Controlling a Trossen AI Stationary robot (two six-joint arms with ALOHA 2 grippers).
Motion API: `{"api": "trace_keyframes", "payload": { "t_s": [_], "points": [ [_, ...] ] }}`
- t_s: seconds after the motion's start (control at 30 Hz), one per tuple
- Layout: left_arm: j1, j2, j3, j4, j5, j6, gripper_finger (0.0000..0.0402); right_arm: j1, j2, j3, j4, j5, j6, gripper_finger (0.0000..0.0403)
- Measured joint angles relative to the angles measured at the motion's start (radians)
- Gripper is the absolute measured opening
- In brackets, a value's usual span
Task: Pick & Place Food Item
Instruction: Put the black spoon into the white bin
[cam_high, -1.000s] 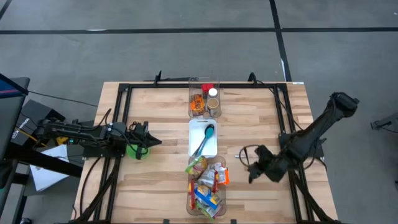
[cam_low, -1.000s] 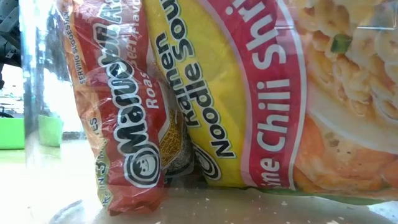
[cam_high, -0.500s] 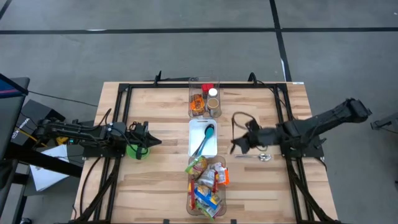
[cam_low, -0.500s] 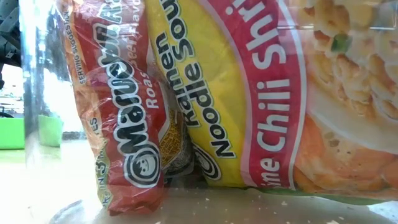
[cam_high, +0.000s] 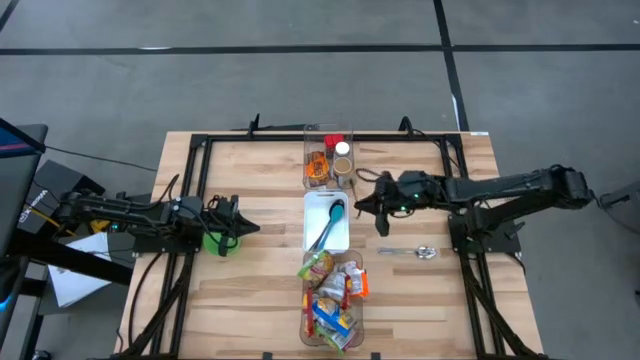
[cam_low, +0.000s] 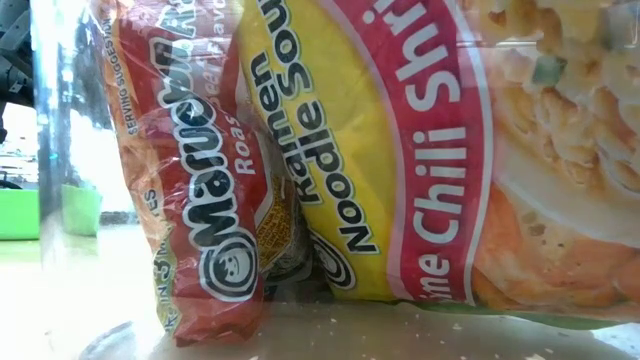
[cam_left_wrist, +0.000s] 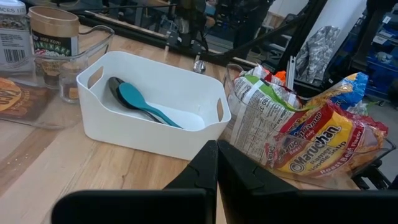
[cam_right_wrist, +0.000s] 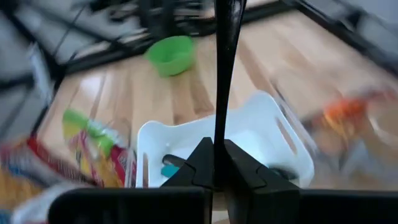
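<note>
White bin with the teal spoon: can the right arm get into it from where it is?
Probably yes: the right gripper hangs just beside the white plastic bin, whose top is open, and nothing stands between them.

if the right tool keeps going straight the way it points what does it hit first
Most likely the white bin: the right tool points toward it from just beside its far right corner, shut on a thin dark utensil. Height is unclear, so it may pass over the rim.
</note>
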Motion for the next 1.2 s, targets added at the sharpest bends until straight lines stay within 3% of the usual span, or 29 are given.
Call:
{"api": "trace_keyframes", "payload": {
  "t_s": [0.17,0.57,0.83,1.2],
  "points": [
    [0.0,0.0,0.0,0.0,0.0,0.0,0.0,-0.009,0.118,0.099,0.0,-0.131,-0.325,0.0008],
    [0.0,0.0,0.0,0.002,0.003,0.0,0.0,-0.025,0.4,0.365,-0.169,-0.317,-0.754,0.0008],
    [0.0,0.002,0.0,0.011,0.002,0.0,0.0,-0.039,0.523,0.486,-0.376,-0.321,-1.013,0.0008],
    [0.0,0.003,0.0,0.017,-0.002,0.0,0.0,-0.072,0.569,0.491,-0.355,-0.254,-1.203,0.0009]
  ]
}}
